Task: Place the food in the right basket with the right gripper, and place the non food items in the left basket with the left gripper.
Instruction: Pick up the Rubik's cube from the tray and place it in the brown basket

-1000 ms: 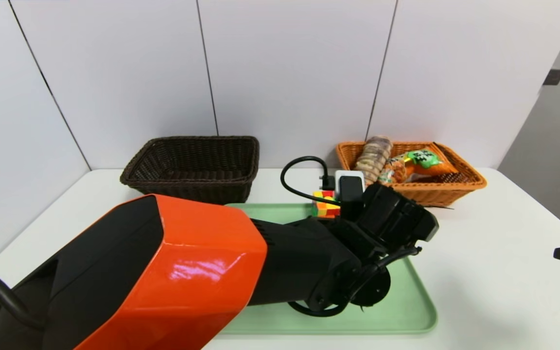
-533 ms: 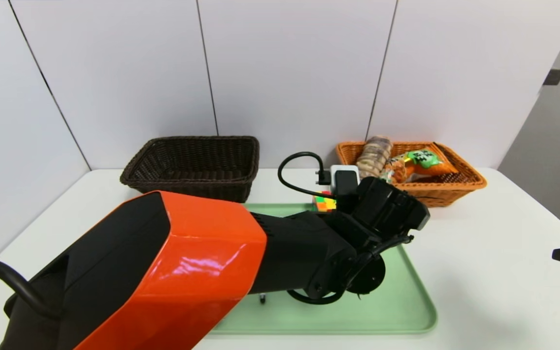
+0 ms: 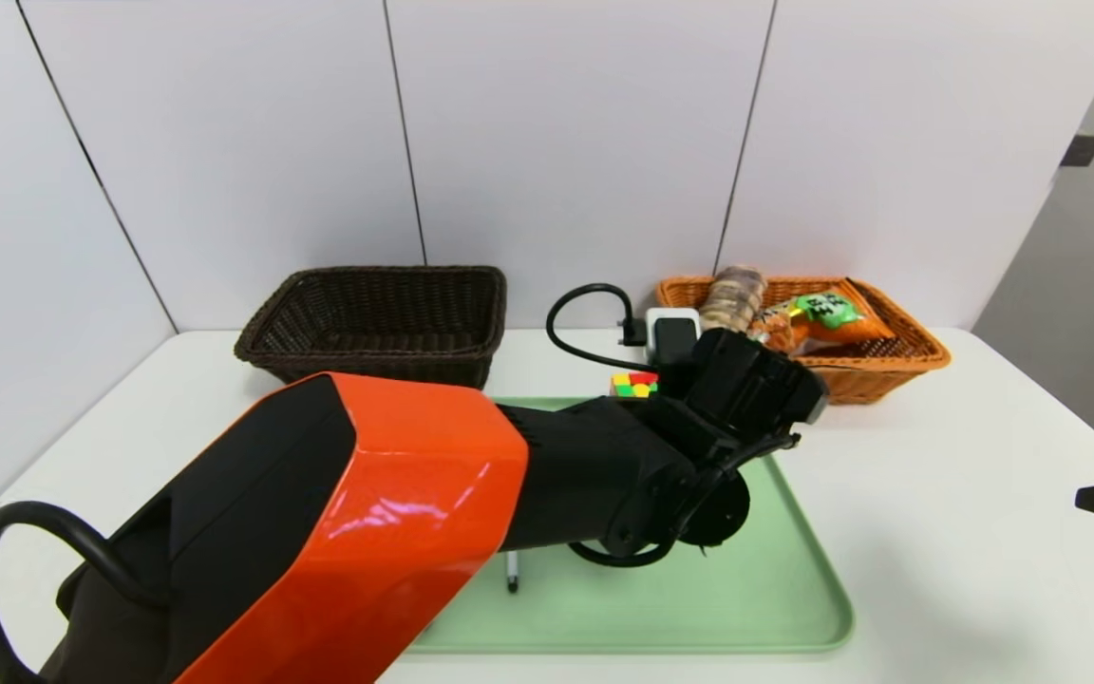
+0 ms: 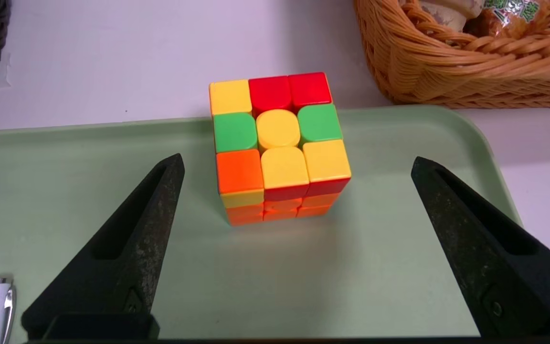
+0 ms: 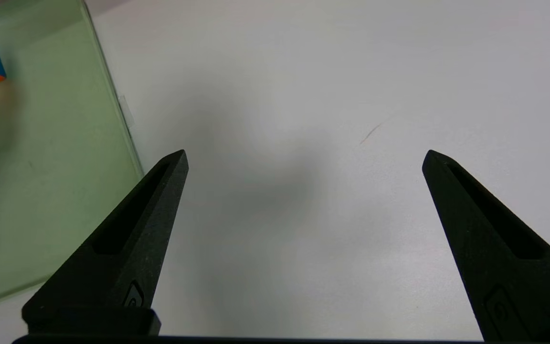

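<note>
Plainly, the left gripper (image 4: 296,162) hung with fingers wide apart short of the cube (image 4: 280,143), which stood at the tray's (image 4: 65,191) far edge; closing early might have pushed it off; the right gripper (image 5: 303,155) idled, fingers apart, over the table (image 5: 327,95).

Left arm (image 3: 604,475) stretched farther over the green tray (image 3: 794,608) toward the back edge, wrist now higher in the head view and nearer the orange basket (image 3: 898,366). Covers more of the puzzle cube (image 3: 634,384), only its top showing above the arm. Uncovered the pen (image 3: 512,572) on the tray near the front, hidden a second ago.
</note>
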Controlling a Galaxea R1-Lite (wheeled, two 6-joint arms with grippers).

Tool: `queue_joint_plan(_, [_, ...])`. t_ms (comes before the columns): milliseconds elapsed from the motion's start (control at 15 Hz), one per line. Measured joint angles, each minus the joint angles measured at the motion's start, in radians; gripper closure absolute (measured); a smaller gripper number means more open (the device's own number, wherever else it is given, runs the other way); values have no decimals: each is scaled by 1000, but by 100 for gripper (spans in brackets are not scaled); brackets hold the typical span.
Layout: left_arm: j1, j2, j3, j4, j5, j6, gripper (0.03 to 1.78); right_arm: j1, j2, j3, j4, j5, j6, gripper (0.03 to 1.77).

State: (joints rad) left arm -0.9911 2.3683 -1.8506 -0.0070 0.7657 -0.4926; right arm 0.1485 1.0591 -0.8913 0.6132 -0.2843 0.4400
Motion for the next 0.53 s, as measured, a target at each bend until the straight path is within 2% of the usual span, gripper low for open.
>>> queue_joint_plan(533, [35,69,-87,1,-3,36,12,0,10,1,0,20,0,9])
